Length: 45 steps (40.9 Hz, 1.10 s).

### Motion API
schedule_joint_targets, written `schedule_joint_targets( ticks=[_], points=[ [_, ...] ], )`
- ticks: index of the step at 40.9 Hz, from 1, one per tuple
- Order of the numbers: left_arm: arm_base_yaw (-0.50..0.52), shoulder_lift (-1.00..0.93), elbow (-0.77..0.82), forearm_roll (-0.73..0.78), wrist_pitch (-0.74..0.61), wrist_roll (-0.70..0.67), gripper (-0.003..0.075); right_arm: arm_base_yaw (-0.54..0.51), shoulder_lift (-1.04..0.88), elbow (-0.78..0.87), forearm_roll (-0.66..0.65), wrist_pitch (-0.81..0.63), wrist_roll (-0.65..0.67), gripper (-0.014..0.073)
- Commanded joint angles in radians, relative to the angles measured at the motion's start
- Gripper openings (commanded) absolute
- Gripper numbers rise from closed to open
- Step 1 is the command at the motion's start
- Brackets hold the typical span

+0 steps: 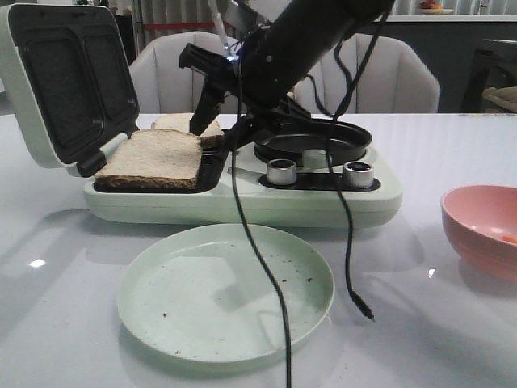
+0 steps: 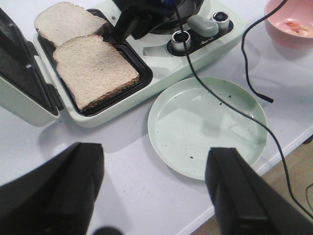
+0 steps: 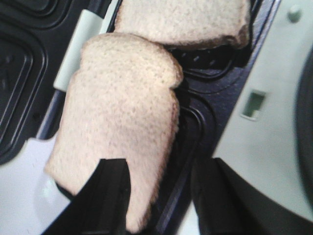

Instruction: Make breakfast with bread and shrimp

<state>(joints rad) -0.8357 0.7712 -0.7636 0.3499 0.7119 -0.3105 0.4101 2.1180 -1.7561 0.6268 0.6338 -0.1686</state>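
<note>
Two bread slices lie side by side in the open sandwich maker (image 1: 242, 206): the near bread slice (image 1: 153, 158) (image 2: 93, 68) and the far bread slice (image 1: 179, 123) (image 2: 63, 22). My right gripper (image 1: 216, 129) (image 3: 161, 196) hangs low over the bread tray, jaws apart. In the right wrist view one finger (image 3: 110, 196) is over a slice (image 3: 122, 117), whose edge lies between the jaws, and the other finger is over the tray rim. Shrimp (image 2: 296, 27) lie in the pink bowl (image 1: 485, 222) (image 2: 288, 19). My left gripper (image 2: 154, 196) is open and empty above the table near the plate.
A pale green plate (image 1: 226, 295) (image 2: 208, 127) with dark crumbs sits in front of the maker. The maker's lid (image 1: 60, 81) stands open at the left. A round pan (image 1: 315, 141) and two knobs (image 1: 281, 171) sit on its right half. A loose black cable (image 1: 365, 311) trails over the plate and table.
</note>
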Motion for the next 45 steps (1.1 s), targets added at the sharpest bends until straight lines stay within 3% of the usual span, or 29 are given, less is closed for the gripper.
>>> schedule_joint_targets(
  ticks=[1,8,20,45],
  points=[
    [-0.008,-0.003,-0.026,0.027,-0.075,-0.004,0.0489,-0.008,-0.150,-0.039,-0.094,0.055,-0.019,0.0422],
    [-0.008,-0.003,-0.026,0.034,-0.075,-0.004,0.0489,-0.008,-0.300,-0.001,-0.332,0.238,0.009,0.0422],
    [-0.008,-0.003,-0.026,0.034,-0.068,-0.004,0.0489,-0.008,-0.631,0.312,-0.580,0.240,0.107,0.0422],
    [-0.008,-0.001,-0.026,0.022,-0.068,-0.004,0.0489,-0.008,-1.271,0.945,-0.588,0.165,0.107,0.0422]
  ],
)
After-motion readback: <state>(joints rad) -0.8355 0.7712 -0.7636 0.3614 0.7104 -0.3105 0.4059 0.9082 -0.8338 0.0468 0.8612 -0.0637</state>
